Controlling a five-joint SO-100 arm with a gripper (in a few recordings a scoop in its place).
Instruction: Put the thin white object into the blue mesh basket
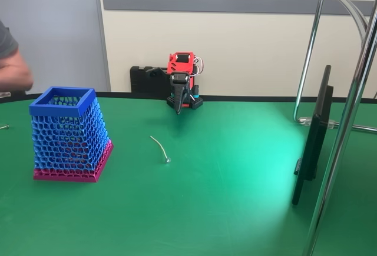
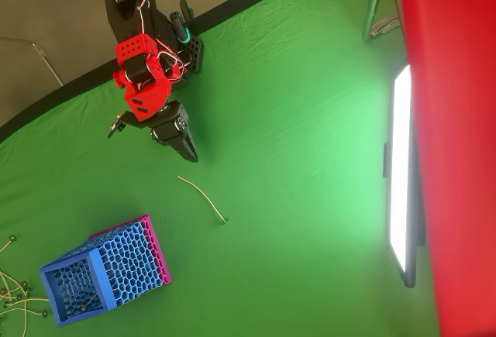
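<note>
Fixed view: thin white object (image 1: 159,148) lying mid-tabletop (image 1: 235,209), blue mesh basket (image 1: 69,133) near left edge, gripper (image 1: 179,107) folded at far edge, jaw state unreadable; overhead view: object (image 2: 203,197) between gripper (image 2: 188,152) and basket (image 2: 105,269), touching neither.

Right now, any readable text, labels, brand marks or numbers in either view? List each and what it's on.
None can be read.
The red and black arm: no lettering or logo visible in the fixed or overhead view.
The blue mesh basket: plain mesh, rim and pink base band, no label.
The thin white object: no marking.
The screen at the right edge: glare-white in the overhead view, edge-on in the fixed view, so nothing legible.
</note>
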